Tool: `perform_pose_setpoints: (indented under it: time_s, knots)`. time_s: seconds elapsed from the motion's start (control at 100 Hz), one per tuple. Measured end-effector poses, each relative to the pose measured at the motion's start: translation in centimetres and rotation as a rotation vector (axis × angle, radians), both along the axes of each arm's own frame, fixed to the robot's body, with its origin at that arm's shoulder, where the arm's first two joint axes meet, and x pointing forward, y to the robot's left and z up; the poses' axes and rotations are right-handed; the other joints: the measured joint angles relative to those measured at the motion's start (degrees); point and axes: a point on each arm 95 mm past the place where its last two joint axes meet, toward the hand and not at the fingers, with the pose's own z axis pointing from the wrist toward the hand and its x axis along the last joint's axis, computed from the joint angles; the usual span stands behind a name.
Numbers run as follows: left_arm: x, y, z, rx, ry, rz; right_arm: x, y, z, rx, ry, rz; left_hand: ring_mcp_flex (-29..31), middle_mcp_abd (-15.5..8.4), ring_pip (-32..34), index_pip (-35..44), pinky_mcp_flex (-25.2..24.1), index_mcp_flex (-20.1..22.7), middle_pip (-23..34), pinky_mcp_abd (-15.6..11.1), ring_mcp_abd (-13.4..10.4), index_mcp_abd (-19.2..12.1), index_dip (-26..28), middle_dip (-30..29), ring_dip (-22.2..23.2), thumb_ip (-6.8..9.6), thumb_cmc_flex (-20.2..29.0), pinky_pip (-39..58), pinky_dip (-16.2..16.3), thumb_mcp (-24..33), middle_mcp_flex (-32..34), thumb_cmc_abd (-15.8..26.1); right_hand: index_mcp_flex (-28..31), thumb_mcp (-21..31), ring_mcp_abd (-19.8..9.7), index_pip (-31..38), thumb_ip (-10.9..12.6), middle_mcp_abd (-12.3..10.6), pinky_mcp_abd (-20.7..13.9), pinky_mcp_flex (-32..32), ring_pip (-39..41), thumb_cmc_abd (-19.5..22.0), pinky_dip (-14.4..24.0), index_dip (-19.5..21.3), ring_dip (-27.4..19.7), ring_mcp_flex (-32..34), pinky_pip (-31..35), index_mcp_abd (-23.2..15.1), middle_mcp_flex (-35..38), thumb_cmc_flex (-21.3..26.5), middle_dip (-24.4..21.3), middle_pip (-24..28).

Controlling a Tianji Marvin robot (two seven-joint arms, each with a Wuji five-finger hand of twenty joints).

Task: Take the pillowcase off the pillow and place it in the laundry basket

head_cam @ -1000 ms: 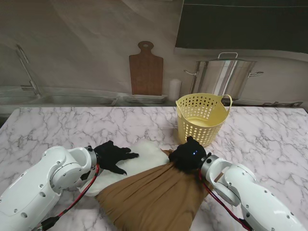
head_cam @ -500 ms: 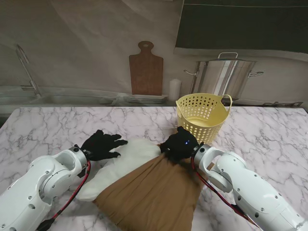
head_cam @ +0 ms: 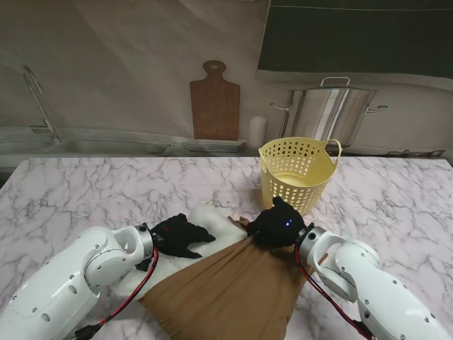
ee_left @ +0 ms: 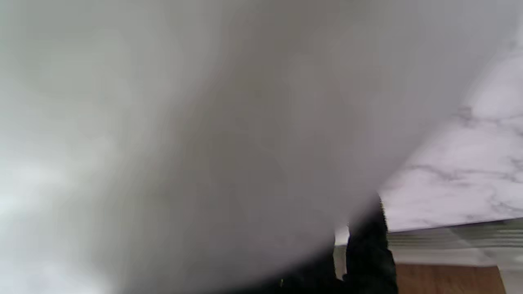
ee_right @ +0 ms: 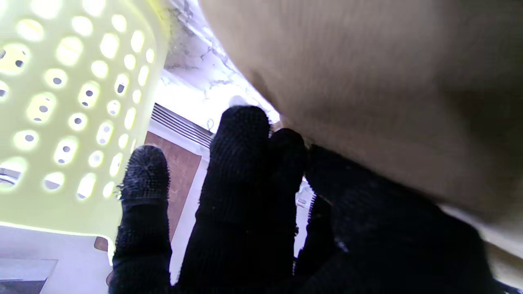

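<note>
On the marble bench (head_cam: 85, 191), the right hand (head_cam: 277, 225) clutches the gathered brown pillowcase (head_cam: 226, 290) at five o'clock from centre. The left hand (head_cam: 180, 236), fingers spread, presses the white pillow (head_cam: 212, 216) at seven o'clock. The yellow laundry basket (head_cam: 297, 173) stands at three o'clock.
</note>
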Motion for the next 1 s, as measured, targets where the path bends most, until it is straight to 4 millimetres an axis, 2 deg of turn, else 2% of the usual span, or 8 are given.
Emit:
perform_pose_setpoints:
  time_s: [0.2, 0.49, 0.67, 0.73, 0.81, 0.85, 0.99, 1.0]
  knots:
    - [-0.1, -0.2, 0.9, 0.123, -0.036, -0.054, -2.4, -1.2, -0.3, -0.022, 0.02, -0.002, -2.3, -3.3, -0.6, -2.0, -0.8, -3.5, -0.6, 0.0, -1.2, -2.6, -0.1, -0.1, -0.1, 0.12, -3.4, 0.0, -0.3, 0.0, -3.2, 0.0, -2.1, 0.0, 0.0, -4.5, 0.0, 0.0, 0.0, 0.0, 0.0, 0.8, 0.0, -1.9, 0.0, 0.0, 0.0, 0.0, 0.0, 0.0, 0.0, -0.1]
    - [0.1, -0.1, 0.6, 0.154, -0.026, -0.041, -4.1, -3.6, -1.4, -0.116, 0.077, -0.082, -3.5, -4.4, -1.5, -2.9, -0.9, -5.6, -1.7, 0.0, -1.6, -3.8, -1.4, -1.0, -0.5, 0.13, -4.4, 0.0, -0.3, 0.1, -5.0, 1.1, -4.4, 0.7, 0.0, -43.9, 0.0, 0.0, 0.0, 0.0, 0.0, 0.9, 0.0, -2.3, 0.0, 0.0, 0.0, -0.3, 0.0, -0.1, 0.1, -0.6]
    - [0.3, 0.0, 0.4, 0.146, -0.045, -0.018, -4.3, -4.0, -1.7, -0.09, 0.063, -0.102, -3.6, -4.8, -1.5, -3.6, -0.9, -6.1, -1.7, -0.1, -1.7, -4.7, -1.5, -1.1, -0.5, 0.13, -4.6, 0.0, -0.3, 0.4, -5.3, 1.7, -4.4, 1.0, 0.0, -45.1, 0.0, 0.1, 0.0, 0.0, -2.7, 1.7, 0.0, -3.4, 0.0, 0.0, 0.0, -0.5, 0.0, -0.3, -0.1, -3.3]
    - [0.4, 0.1, 0.3, 0.142, -0.052, -0.006, -4.2, -4.1, -1.7, -0.051, 0.064, -0.109, -3.6, -4.8, -1.5, -3.6, -0.9, -6.1, -1.7, -0.1, -1.7, -5.0, -1.5, -1.1, -0.5, 0.13, -4.6, 0.0, -0.3, 0.4, -5.3, 1.7, -8.1, -0.2, 0.1, -35.0, 0.1, 1.0, 0.0, -0.2, -8.1, 2.8, -0.1, -5.9, -1.0, -2.7, 0.0, -0.5, -3.3, -1.9, -2.0, -7.1]
    - [0.4, 0.2, 0.4, 0.136, -0.055, 0.005, -4.2, -4.2, -1.5, 0.041, 0.091, -0.138, -3.6, -4.9, -1.4, -3.6, -0.9, -6.1, -1.7, -0.1, -1.7, -5.3, -1.5, -1.1, -0.5, 0.11, -4.6, 0.0, -0.3, 0.2, -5.3, 1.7, -11.2, -4.9, 1.3, -24.6, 1.8, 3.4, 0.0, -1.3, -15.6, 6.4, -0.6, -6.0, -3.2, -6.3, -0.2, 0.2, -8.5, -6.9, -7.2, -11.3]
    - [0.4, 0.3, 0.4, 0.135, -0.056, 0.008, -4.2, -4.3, -1.4, 0.091, 0.098, -0.16, -3.6, -4.9, -1.4, -3.6, -0.9, -6.1, -1.7, -0.1, -1.7, -5.3, -1.5, -1.1, -0.5, 0.1, -4.6, 0.0, -0.3, 0.2, -5.3, 1.7, -11.2, -9.0, 2.7, -24.6, 4.1, 5.2, 0.0, -2.1, -19.8, 9.5, -0.8, -2.7, -5.1, -8.3, -0.6, 1.3, -11.7, -10.6, -10.5, -14.5]
    - [0.4, 0.4, 0.6, 0.135, -0.064, 0.013, -5.1, -4.3, -0.5, 0.281, 0.132, -0.268, -3.6, -4.9, -1.0, -3.6, -0.9, -6.1, -1.7, -0.1, -1.6, -5.3, -1.5, -1.1, -0.5, 0.09, -4.6, 0.0, -0.3, -0.2, -5.3, 1.7, -11.2, -21.5, 7.7, -29.1, 5.0, 13.0, 0.1, -3.1, -27.5, 14.4, -1.3, -1.6, -10.1, -11.6, -1.2, 4.7, -14.5, -14.2, -22.4, -26.4]
    - [0.4, 0.5, 0.6, 0.135, -0.065, 0.013, -5.2, -4.2, -0.4, 0.293, 0.133, -0.277, -3.5, -4.8, -0.9, -3.6, -0.9, -6.1, -1.7, -0.1, -1.6, -5.1, -1.5, -1.1, -0.5, 0.09, -4.6, 0.0, -0.3, -0.3, -5.3, 1.7, -11.0, -22.3, 8.0, -28.4, 5.0, 13.3, 0.1, -3.1, -28.0, 14.7, -1.4, -1.3, -10.3, -11.6, -1.2, 8.3, -14.5, -14.2, -23.6, -27.2]
